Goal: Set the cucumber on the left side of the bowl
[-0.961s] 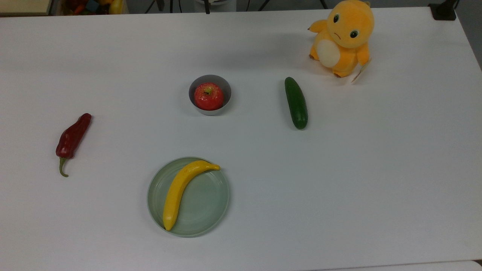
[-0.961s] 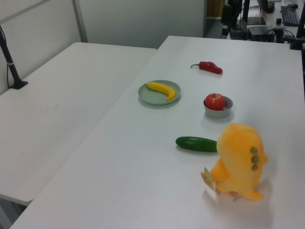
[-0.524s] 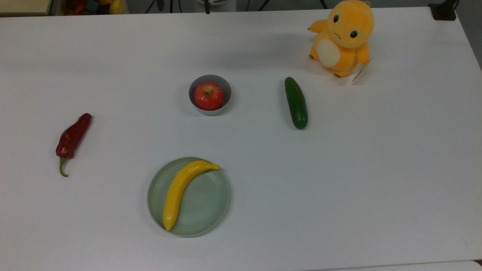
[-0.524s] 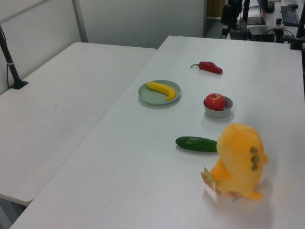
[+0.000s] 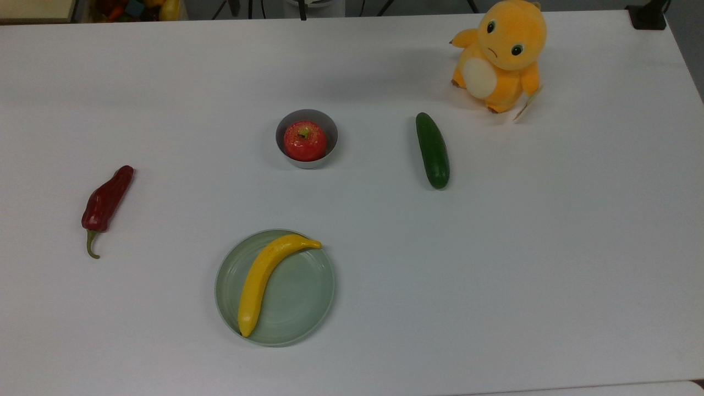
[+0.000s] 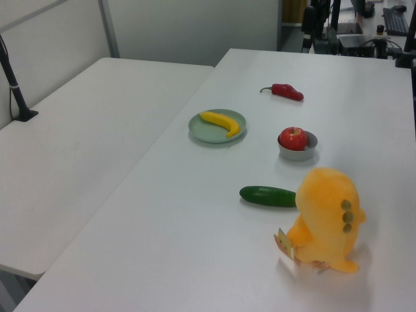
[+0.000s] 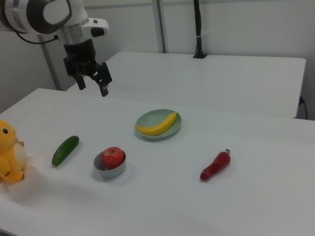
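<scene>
Surroundings: White tabletop (image 5: 495, 264) with a second white table beside it; office clutter shows at the far edge in the left view.
Cucumber: You will find the cucumber (image 5: 433, 150) lying flat on the tabletop, well apart from the bowl (image 5: 287, 124), on the top view's right of it. In the right view it lies on the bowl's left (image 7: 65, 150); in the left view it (image 6: 268, 195) lies nearer the camera than the bowl.
Bowl: Small grey bowl holding a red apple (image 5: 305, 140).
Tool: The tool (image 7: 92, 84) hangs high above the tabletop, well apart from every item. Its fingers (image 7: 105, 90) stand apart with nothing between them.
Other items: Orange plush toy (image 5: 499, 55) near the cucumber's far end; banana (image 5: 264, 278) on a pale green plate (image 5: 308, 308); dark red chili pepper (image 5: 105, 202) well away on the top view's left.
Progress: Judge the task as not started. The cucumber is untouched; approach, grasp, carry and set-down all remain.
Placement note: Treat the target side as unsettled; the cucumber already sits left of the bowl in the right view, yet right of it in the top view.
View differences: Only the right view shows the arm and tool. The top view gives you the clearest layout. The left view shows the plush toy (image 6: 327, 221) just beside the cucumber's end, overlapping it from this angle.
</scene>
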Motion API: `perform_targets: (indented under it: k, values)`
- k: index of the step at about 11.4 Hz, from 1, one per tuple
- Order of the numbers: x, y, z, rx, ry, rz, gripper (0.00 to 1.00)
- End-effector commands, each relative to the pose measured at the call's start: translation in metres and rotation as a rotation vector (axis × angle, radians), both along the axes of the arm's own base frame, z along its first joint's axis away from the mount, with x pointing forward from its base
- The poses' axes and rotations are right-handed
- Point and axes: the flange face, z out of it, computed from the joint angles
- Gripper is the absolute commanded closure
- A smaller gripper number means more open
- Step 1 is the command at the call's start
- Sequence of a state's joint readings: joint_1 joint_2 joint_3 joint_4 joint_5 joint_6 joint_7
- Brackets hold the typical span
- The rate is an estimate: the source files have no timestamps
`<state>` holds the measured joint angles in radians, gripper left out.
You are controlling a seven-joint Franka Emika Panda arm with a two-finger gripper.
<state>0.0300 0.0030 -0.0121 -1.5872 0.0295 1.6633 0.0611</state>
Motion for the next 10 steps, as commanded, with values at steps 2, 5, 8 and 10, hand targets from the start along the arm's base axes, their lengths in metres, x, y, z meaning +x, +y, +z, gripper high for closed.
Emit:
perform_targets:
  k: [2, 5, 8, 10]
  values:
    - [-0.004, 0.001, -0.002, 0.022, -0.008, 0.011, 0.0]
    - [-0.005, 0.002, -0.004, 0.022, -0.002, 0.016, 0.0]
    - [-0.004, 0.005, -0.012, 0.024, 0.011, 0.026, 0.0]
    - [-0.005, 0.008, -0.016, 0.025, 0.023, 0.032, 0.0]
